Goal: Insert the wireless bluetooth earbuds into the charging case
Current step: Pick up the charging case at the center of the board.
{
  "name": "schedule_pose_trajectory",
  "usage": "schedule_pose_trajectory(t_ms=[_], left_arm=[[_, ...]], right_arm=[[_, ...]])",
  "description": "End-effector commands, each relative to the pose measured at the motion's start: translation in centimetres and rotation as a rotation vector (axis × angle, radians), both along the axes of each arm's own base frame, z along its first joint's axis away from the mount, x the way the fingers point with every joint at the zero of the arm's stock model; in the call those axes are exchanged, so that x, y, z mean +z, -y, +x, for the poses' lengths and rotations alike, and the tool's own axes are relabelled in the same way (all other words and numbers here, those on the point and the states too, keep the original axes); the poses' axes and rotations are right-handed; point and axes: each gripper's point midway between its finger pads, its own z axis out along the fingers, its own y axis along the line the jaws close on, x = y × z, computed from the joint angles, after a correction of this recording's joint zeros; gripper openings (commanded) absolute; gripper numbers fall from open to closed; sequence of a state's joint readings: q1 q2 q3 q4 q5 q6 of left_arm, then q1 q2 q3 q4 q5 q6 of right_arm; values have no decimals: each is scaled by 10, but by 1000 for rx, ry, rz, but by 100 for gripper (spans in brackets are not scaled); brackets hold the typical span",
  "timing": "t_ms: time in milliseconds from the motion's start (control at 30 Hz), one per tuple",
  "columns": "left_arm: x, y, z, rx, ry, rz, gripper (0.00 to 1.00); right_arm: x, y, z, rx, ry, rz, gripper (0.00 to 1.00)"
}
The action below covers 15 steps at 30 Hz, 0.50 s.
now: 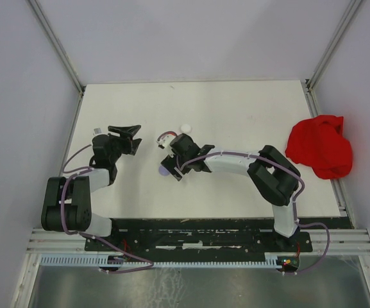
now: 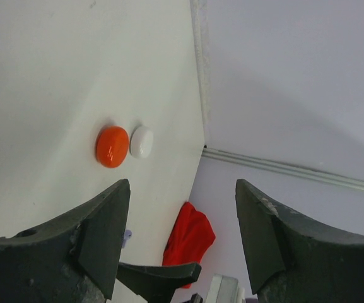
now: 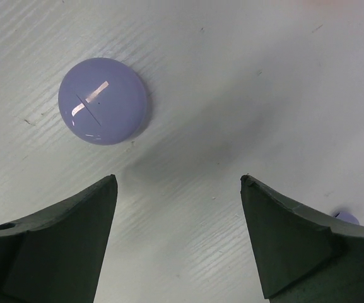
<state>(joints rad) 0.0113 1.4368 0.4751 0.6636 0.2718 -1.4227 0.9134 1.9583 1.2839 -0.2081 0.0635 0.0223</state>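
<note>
A round purple charging case [image 3: 103,101], lid shut, lies on the white table ahead of my right gripper [image 3: 178,180], just beyond its left finger. The gripper is open and empty, low over the table. A tiny purple earbud [image 3: 346,218] peeks from behind its right finger. In the top view the purple case [image 1: 163,171] sits by the right gripper [image 1: 172,165]. My left gripper [image 1: 126,133] is open and empty, left of the cases; in its wrist view [image 2: 182,186] a purple earbud [image 2: 126,237] shows far off. The other earbuds are out of view.
A red-orange round case [image 2: 112,146] and a white round case [image 2: 142,141] lie side by side, farther back on the table [image 1: 236,109]. A crumpled red cloth [image 1: 320,146] lies at the right edge. Grey walls enclose the table on three sides.
</note>
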Motion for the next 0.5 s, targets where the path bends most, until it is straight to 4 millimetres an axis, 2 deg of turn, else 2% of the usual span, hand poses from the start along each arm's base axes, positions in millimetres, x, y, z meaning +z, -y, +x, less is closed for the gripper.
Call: schedule_pose_trajectory(t_ms=[0,267,467], left_arm=[[31,12,-1,-92,131,-36,74],[36,4,-5,-83,146,-45,73],[51,-4,-8,-70,181,-46,73]], right_arm=[[14,-15,10,11,45,18,87],[9,-24,8,27,40,9,87],[7,-31,7,38,36,5,87]])
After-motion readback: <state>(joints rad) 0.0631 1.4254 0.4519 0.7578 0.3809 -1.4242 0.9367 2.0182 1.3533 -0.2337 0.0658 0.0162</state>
